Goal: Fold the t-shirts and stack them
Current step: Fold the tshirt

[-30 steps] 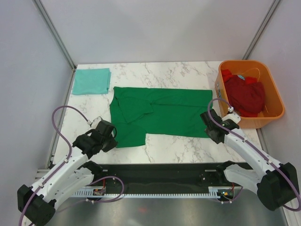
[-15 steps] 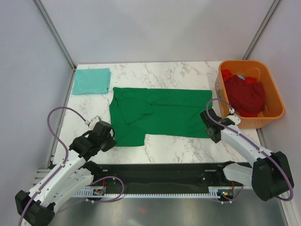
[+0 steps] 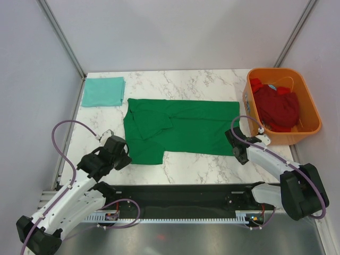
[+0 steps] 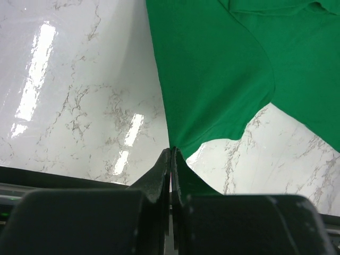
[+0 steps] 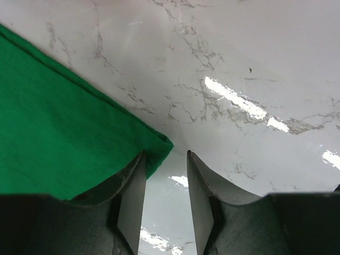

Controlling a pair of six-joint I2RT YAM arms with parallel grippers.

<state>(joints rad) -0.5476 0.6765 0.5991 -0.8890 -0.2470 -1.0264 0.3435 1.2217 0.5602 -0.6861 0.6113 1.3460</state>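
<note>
Hem of green t-shirt [image 4: 212, 79] is clamped in left tool [image 4: 171, 152]; right tool [image 5: 166, 157] is held apart at its corner.

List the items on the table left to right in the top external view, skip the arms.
Folded pale teal t-shirt → dark green t-shirt, spread flat → orange tub holding dark red t-shirts.

One tub [image 3: 297, 139], two t-shirts [image 3: 180, 127] [image 3: 103, 91] (outside it)

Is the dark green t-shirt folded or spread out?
Mostly spread: the dark green cotton t-shirt lies flat across the white marble table, only one sleeve folded inward.
</note>
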